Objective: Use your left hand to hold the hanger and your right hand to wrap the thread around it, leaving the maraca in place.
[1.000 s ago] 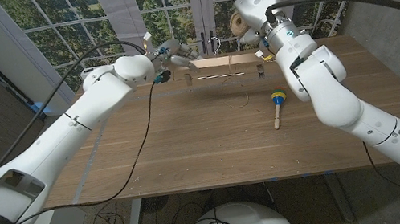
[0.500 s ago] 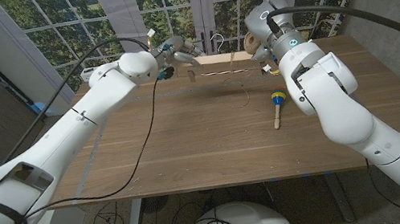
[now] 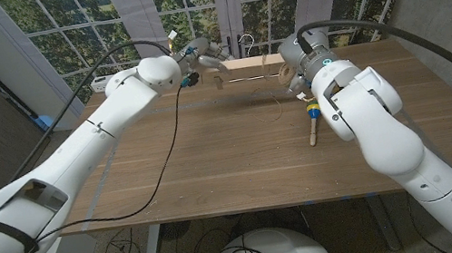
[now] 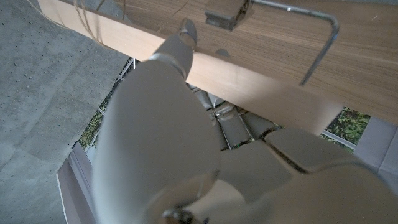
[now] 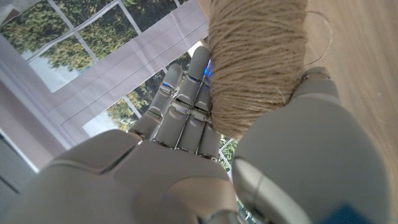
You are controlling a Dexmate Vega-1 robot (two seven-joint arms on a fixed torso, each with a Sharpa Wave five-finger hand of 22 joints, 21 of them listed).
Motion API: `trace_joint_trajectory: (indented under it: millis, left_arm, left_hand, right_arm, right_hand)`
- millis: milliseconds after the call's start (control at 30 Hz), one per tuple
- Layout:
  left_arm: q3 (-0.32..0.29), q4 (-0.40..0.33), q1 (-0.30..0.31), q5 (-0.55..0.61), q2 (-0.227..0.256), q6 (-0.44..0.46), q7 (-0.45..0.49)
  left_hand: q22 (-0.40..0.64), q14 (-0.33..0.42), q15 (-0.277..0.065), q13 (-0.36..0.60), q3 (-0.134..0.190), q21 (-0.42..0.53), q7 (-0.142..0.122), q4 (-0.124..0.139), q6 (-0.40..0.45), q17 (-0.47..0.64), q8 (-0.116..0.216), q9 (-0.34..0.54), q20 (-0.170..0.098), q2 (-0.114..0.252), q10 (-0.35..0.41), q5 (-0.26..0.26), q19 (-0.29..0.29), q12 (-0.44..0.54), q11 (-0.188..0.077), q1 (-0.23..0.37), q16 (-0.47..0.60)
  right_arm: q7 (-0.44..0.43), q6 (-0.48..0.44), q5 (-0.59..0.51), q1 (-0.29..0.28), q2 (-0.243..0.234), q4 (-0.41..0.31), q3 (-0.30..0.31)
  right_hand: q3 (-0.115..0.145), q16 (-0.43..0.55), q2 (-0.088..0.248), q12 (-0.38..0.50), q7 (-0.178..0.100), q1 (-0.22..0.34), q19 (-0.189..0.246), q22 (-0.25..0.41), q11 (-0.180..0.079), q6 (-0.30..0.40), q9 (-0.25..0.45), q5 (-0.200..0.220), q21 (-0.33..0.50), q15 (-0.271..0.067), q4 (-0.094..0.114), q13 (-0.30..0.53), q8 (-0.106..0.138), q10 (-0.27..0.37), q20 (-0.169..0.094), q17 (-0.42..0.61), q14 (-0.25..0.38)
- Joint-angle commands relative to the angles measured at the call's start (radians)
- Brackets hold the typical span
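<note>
- The left arm reached across the wooden table (image 3: 213,161) from the near left corner to its far edge, a black cable trailing off the wrist.
- The left hand (image 3: 203,58) was up over the far middle of the table, its fingers closed on the left end of the wooden hanger (image 3: 240,72); in the left wrist view a finger (image 4: 177,53) lay against the pale bar of the hanger (image 4: 249,78), and a metal hook (image 4: 320,43) showed beside it.
- The hanger was held off the table, roughly level, along the far edge — its metal hook (image 3: 242,46) stood up near the middle.
- A thin strand of thread (image 3: 273,77) hung in a loose loop from the right part of the hanger toward the table.
- The right hand (image 3: 297,67) was just right of the hanger's right end; the right wrist view showed its fingers (image 5: 186,106) wrapped around a spool of tan twine (image 5: 255,62), held fast.
- The maraca (image 3: 313,118) — a wooden stick with a coloured head — lay on the table right of centre, just below the right hand and close beside the right forearm.
</note>
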Motion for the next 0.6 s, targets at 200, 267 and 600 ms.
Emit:
trace_joint_trajectory:
  millis: [200,267,600]
  left_arm:
    - [-0.007,0.022,-0.008,0.002,-0.020,-0.013,0.014]
    - [-0.007,0.024,-0.009,0.002,-0.020,-0.014,0.013]
    - [-0.017,0.018,-0.007,-0.010,-0.013,-0.012,0.007]
  left_hand:
    - [-0.001,0.048,-0.066,0.001,0.033,0.008,0.042,0.025,0.052,0.001,-0.001,0.002,-0.133,0.122,0.007,0.007,0.011,-0.001,-0.002,0.114,-0.003]
    - [-0.001,0.048,-0.065,0.002,0.033,0.008,0.042,0.025,0.051,0.002,-0.002,0.003,-0.133,0.122,0.007,0.007,0.011,-0.001,-0.002,0.114,-0.002]
    - [-0.001,0.050,-0.065,0.002,0.034,0.008,0.044,0.025,0.053,0.002,-0.002,0.004,-0.134,0.122,0.008,0.007,0.011,-0.002,-0.002,0.114,-0.002]
  right_arm:
    - [0.075,-0.005,0.121,0.006,0.039,0.094,-0.015]
    - [0.084,-0.009,0.142,0.016,0.041,0.115,-0.019]
    - [0.078,-0.062,0.227,0.059,0.028,0.208,-0.033]
  right_hand:
    - [0.003,-0.003,0.369,-0.003,-0.071,0.383,0.001,0.001,-0.026,0.076,0.003,0.007,-0.003,-0.046,0.007,0.035,0.002,0.038,-0.111,0.002,0.008]
    - [0.004,-0.003,0.371,-0.003,-0.070,0.384,0.002,0.001,-0.024,0.077,0.003,0.007,-0.003,-0.046,0.008,0.034,0.002,0.039,-0.111,0.002,0.009]
    - [0.004,-0.007,0.372,-0.007,-0.065,0.386,0.003,0.001,-0.021,0.076,0.003,0.007,-0.003,-0.046,0.010,0.033,0.002,0.037,-0.109,0.001,0.009]
